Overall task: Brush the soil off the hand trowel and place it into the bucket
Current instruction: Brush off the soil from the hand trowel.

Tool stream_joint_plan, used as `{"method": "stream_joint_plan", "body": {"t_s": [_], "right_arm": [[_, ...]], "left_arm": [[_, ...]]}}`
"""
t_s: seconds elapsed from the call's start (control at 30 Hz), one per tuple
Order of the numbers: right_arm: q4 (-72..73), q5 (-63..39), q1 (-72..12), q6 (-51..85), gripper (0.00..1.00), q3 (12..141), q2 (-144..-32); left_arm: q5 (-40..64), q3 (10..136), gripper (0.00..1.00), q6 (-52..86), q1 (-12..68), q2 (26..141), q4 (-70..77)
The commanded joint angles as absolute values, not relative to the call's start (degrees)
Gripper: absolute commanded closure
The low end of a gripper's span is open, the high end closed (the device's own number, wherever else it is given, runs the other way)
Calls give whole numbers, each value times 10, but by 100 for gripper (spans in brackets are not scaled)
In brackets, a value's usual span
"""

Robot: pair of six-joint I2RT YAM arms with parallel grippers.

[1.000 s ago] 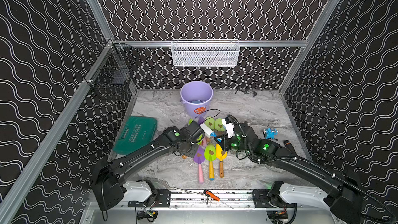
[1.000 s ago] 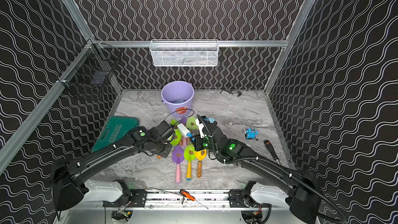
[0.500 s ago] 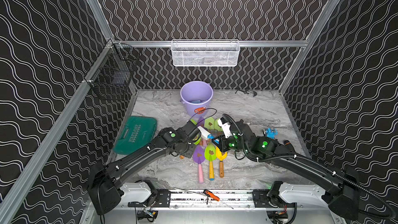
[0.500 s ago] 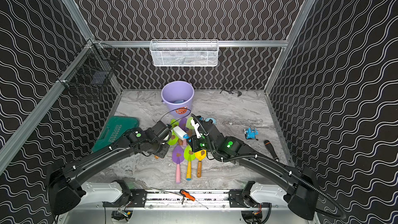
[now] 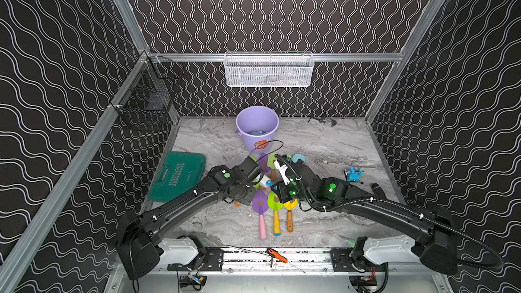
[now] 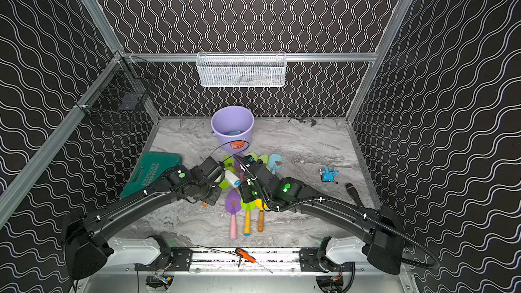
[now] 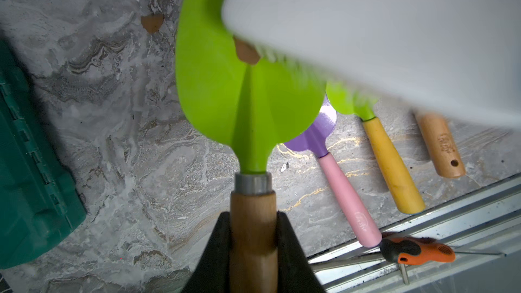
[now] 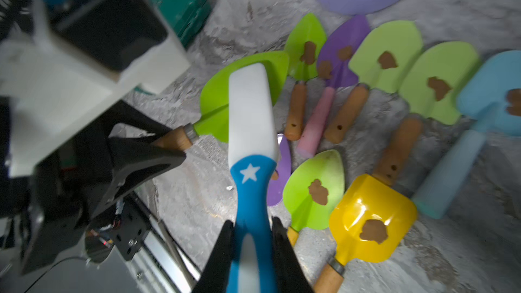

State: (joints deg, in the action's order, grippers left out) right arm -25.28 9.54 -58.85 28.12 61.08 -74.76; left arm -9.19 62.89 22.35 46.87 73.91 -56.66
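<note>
My left gripper [image 7: 252, 221] is clamped on the trowel's [image 7: 225, 80] wooden handle. My right gripper [image 8: 251, 229] pinches the brush [image 8: 249, 108], its white head over the green blade, bristles against a soil clump [image 7: 245, 53] there. The bucket [image 5: 248, 142] stands well behind them, upright.

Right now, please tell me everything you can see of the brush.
The brush has a white blocky plastic-looking head and a blue handle with a white star. The right gripper is shut on the handle. The head hangs across the green blade of the trowel that the left gripper holds. Its pale bristles point down at the blade, beside a brown soil clump; contact is blurred.
</note>
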Motion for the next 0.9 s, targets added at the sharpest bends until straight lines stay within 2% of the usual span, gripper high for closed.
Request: {"method": "stream_joint_plan", "body": {"t_s": [0.0, 0.2, 0.53, 0.87], "right_arm": [[-313, 233, -592, 297, 100, 625, -739], [-246, 166, -624, 267, 100, 608, -698], [-165, 64, -635, 257, 100, 575, -720], [-125, 44, -584, 271, 100, 538, -752]], "left_arm": [[-95, 633, 100, 218, 468, 737, -577], [-86, 629, 100, 219, 468, 744, -571], [-78, 621, 100, 228, 463, 743, -583], [-81, 611, 100, 249, 449, 725, -613]]}}
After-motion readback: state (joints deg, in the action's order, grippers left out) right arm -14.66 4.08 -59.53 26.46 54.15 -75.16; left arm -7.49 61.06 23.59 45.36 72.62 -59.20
